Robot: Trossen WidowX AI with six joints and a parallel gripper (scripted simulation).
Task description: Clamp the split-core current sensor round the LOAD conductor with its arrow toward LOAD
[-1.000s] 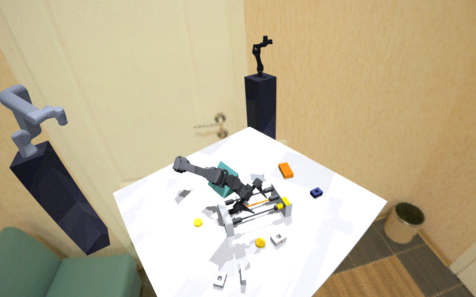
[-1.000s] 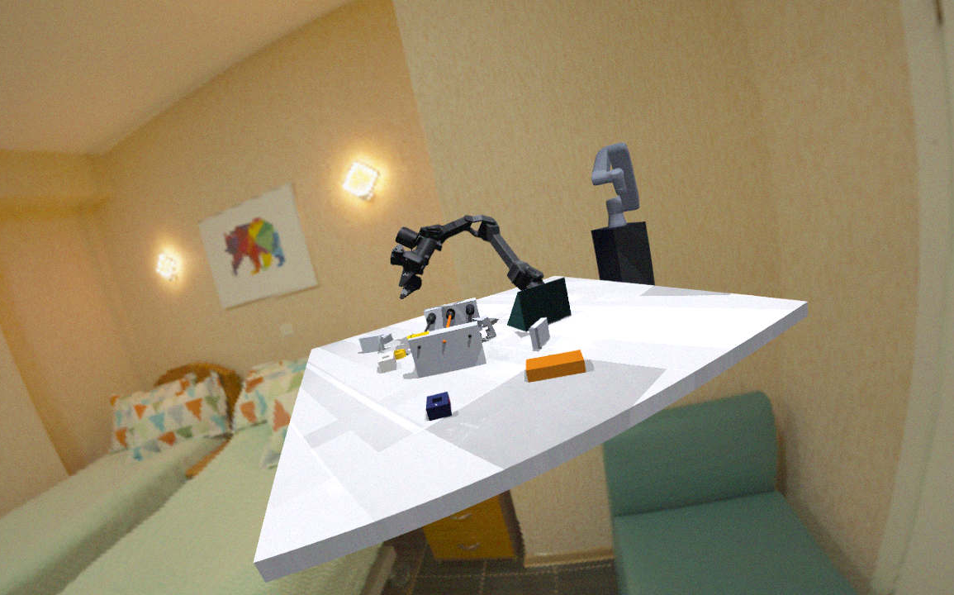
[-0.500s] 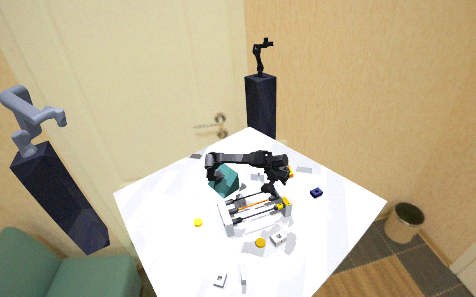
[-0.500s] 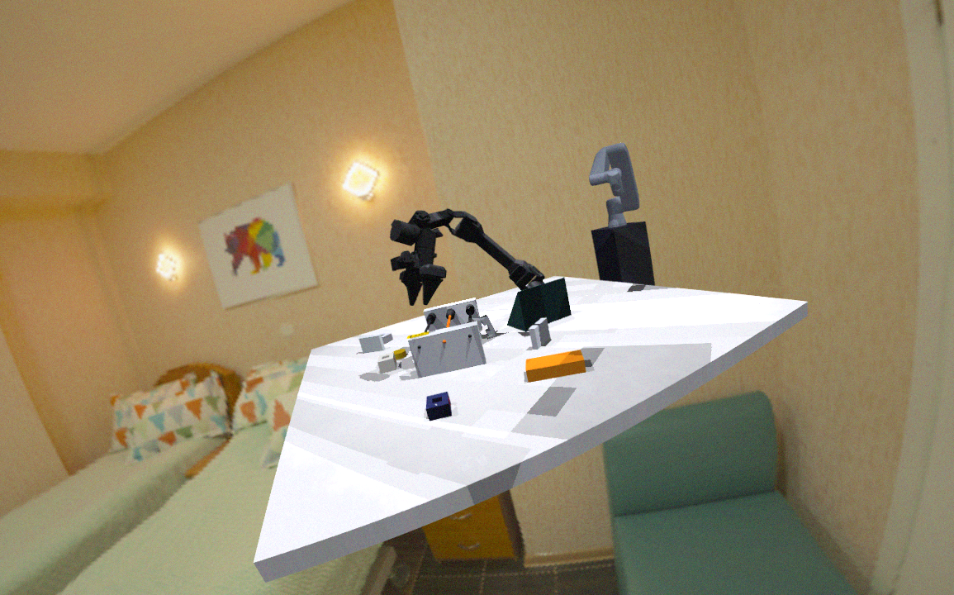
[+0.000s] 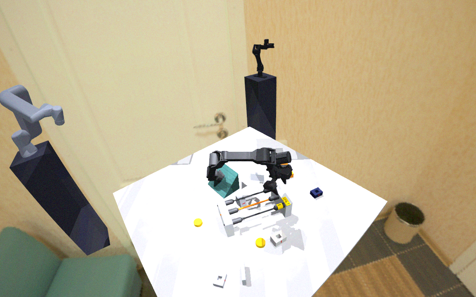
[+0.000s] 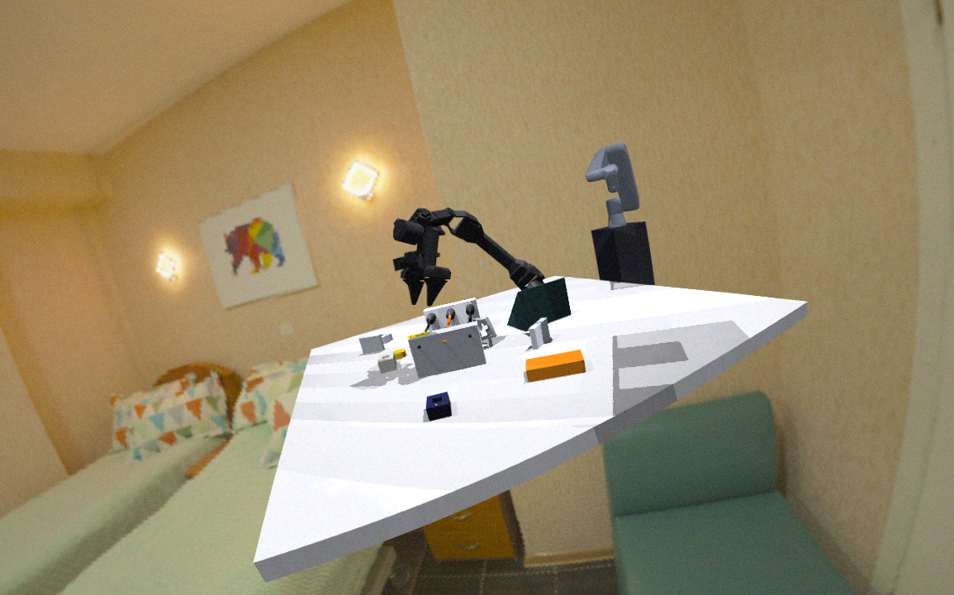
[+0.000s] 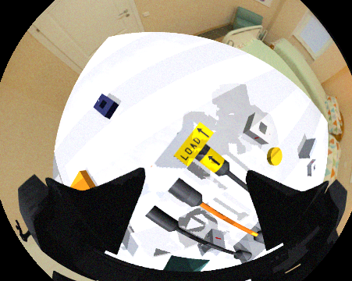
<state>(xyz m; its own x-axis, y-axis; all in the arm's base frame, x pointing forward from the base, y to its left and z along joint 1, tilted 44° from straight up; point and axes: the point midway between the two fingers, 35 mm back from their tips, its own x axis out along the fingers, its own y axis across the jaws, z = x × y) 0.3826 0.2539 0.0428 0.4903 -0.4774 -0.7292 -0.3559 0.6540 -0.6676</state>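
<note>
My gripper (image 5: 281, 187) (image 6: 421, 303) (image 7: 198, 176) is open and empty, above the LOAD end of the conductor rack (image 5: 228, 226) (image 6: 447, 354). The LOAD conductor (image 5: 256, 215) (image 7: 236, 180) is a black cable, outermost on the side away from the teal wedge. The yellow LOAD marker (image 5: 286, 201) (image 7: 193, 144) lies on the rack's end block, its arrow pointing outward. The open grey sensor (image 5: 240, 200) (image 6: 488, 332) (image 7: 216, 237) stands on the table beside the rack on the teal wedge's side. Its red mark shows; cables partly cover it, and I cannot make out the arrow's direction.
An orange conductor (image 5: 254, 204) and another black one run alongside. White blocks (image 5: 278, 240) (image 5: 220, 280), a navy block (image 5: 316, 192) (image 6: 438, 406) (image 7: 106, 106), yellow discs (image 5: 198, 222) (image 5: 260, 242), an orange block (image 6: 553, 367) and the teal wedge (image 5: 224, 183) (image 6: 543, 303) stand around the rack.
</note>
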